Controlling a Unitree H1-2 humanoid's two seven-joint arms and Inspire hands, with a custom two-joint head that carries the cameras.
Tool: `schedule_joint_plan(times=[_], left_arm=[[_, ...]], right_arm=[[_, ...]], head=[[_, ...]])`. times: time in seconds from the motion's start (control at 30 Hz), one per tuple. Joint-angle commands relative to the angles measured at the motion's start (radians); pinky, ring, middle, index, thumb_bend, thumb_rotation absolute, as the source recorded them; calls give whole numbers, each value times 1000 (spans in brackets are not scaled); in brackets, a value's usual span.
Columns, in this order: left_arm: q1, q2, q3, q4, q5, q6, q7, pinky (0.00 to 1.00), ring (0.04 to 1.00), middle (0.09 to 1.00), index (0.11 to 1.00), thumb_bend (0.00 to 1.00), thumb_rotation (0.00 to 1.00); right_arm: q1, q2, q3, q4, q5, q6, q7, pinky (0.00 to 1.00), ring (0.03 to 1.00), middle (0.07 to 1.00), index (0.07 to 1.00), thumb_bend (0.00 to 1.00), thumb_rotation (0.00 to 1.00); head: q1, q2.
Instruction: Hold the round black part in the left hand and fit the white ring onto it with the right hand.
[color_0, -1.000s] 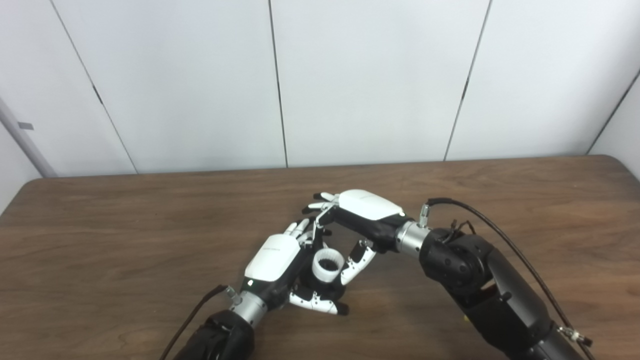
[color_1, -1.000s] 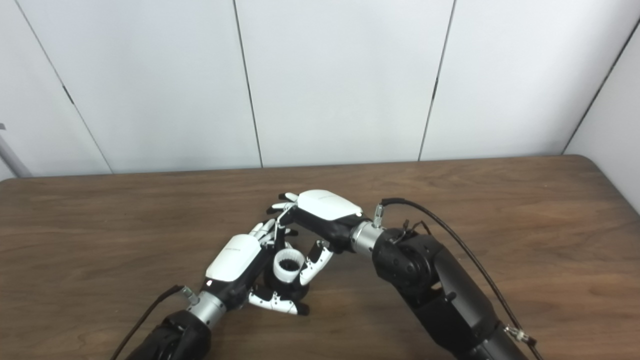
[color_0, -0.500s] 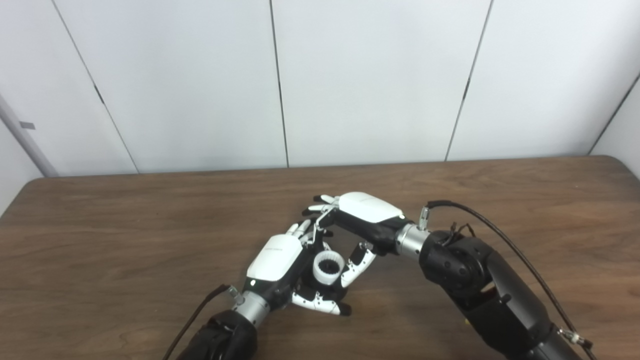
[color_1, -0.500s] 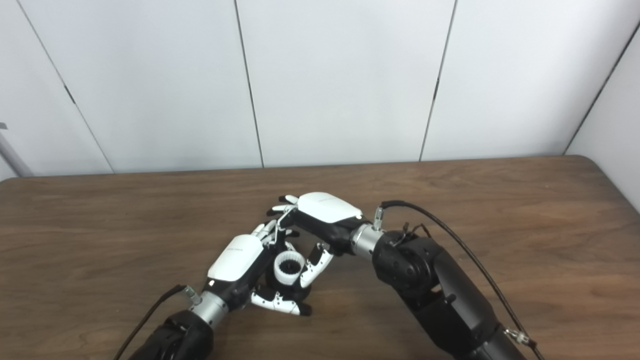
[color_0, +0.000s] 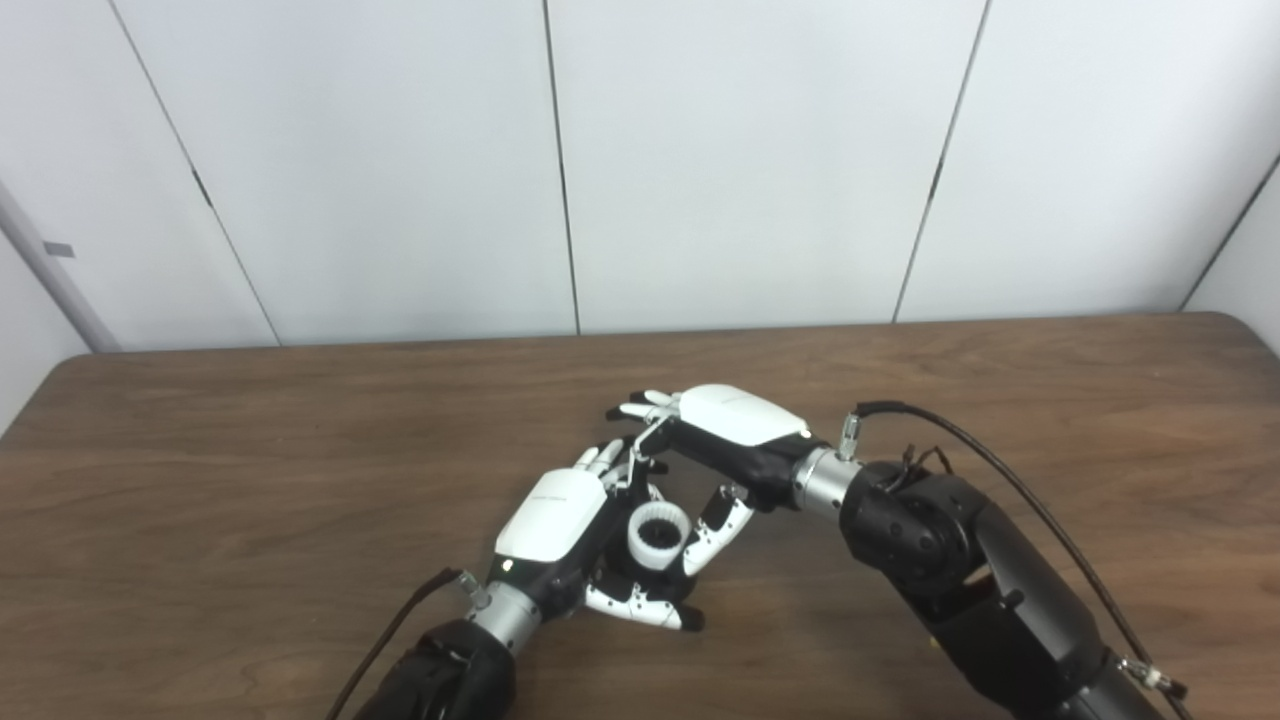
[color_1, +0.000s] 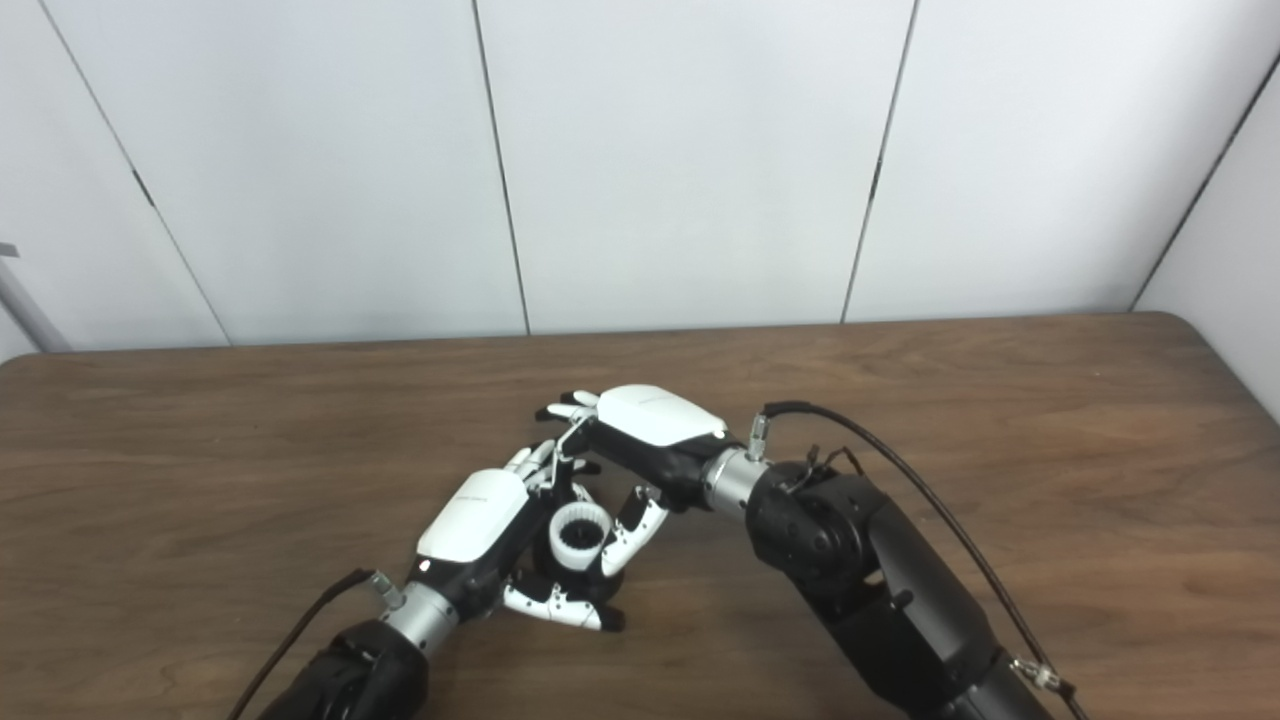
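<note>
Left robot hand (color_0: 555, 515) lies low over the brown desk (color_0: 250, 480), palm turned toward three o'clock, its fingers and thumb curled around the round black part (color_0: 640, 572), which shows only as a dark mass inside the cupped grip. That sideways cradle seems meant to leave the top of the part open to the other arm while bracing it against the desk. The white ring (color_0: 658, 533) sits at the top of that grip, toothed inside, its opening facing up toward the cameras; it appears to rest on the black part, though how deeply it is seated cannot be told, because the fingers hide the joint.

The right robot hand (color_0: 730, 440) reaches in from four o'clock, its back turned up, and arches over the ring. Its thumb (color_0: 715, 525) drops down to touch or nearly touch the ring's three o'clock side, while its fingers (color_0: 640, 408) stretch out past the ring at twelve o'clock, spread and closed on nothing. I judge this hand to be steadying or pressing the ring rather than carrying it; it is fairly wide, with no real clasp visible.

The two hands meet just nearer the cameras than the middle of the desk, close to the robot, likely so both wrists can angle inward without strain.
</note>
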Motion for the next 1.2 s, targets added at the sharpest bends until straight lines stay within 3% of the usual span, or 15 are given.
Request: schedule_joint_plan(times=[0.0,0.1,0.53,0.93,1.17], left_arm=[[25,7,-30,8,22,5,-68,1000,1000,877,479,522,48],[25,8,-29,8,21,7,-71,1000,1000,879,479,523,48],[26,9,-18,16,7,-5,-60,1000,1000,873,479,523,48],[23,4,-23,29,14,-1,-63,1000,1000,874,479,522,49],[26,2,-18,27,7,-2,-59,1000,1000,870,479,522,48]], right_arm=[[-33,-4,5,-22,7,-3,21,1000,1000,999,798,993,359],[-32,-6,5,-24,11,-3,23,1000,1000,1000,821,1000,395],[-27,-11,8,-42,0,28,53,1000,1000,1000,820,1000,360],[3,16,-27,-48,13,36,-16,1000,1000,1000,990,1000,463],[3,11,-32,-49,14,41,-14,1000,1000,1000,1000,1000,473]], head=[[2,1],[2,1],[0,5],[3,2],[4,1]])
